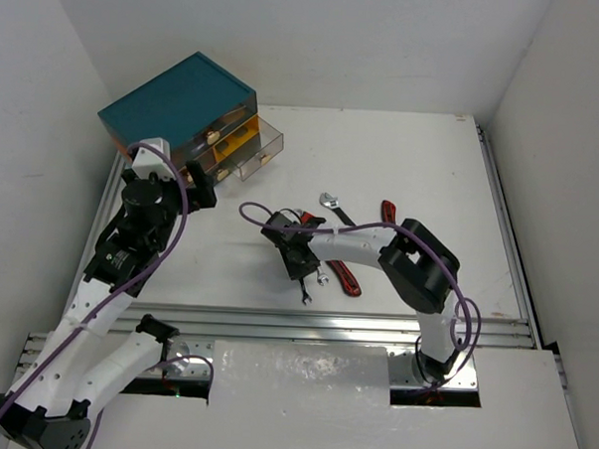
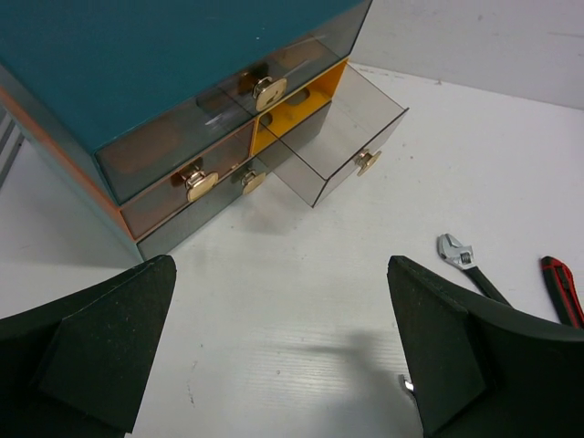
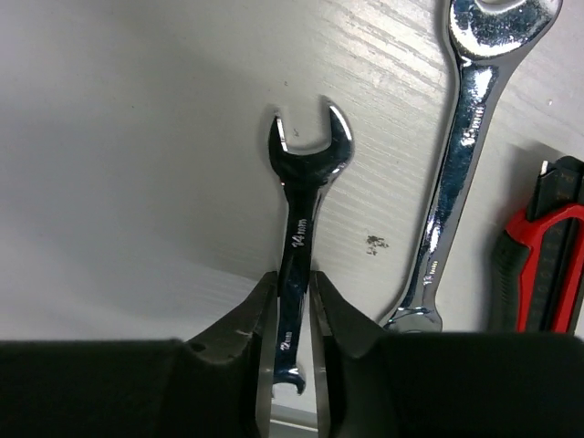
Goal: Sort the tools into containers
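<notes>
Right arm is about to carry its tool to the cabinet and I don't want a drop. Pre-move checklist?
1. Grip: right gripper jaws shut on the shank of the small open-end wrench: ok.
2. Neighbours: longer wrench and red-and-black handle lie apart from it: ok.
3. Held wrench off the table: not ok.
4. Target: one smoky drawer of the cabinet is pulled out: ok.
5. Other arm: left gripper is open, holds nothing and hangs close in front of the cabinet, so it may crowd the approach: not ok.
</notes>
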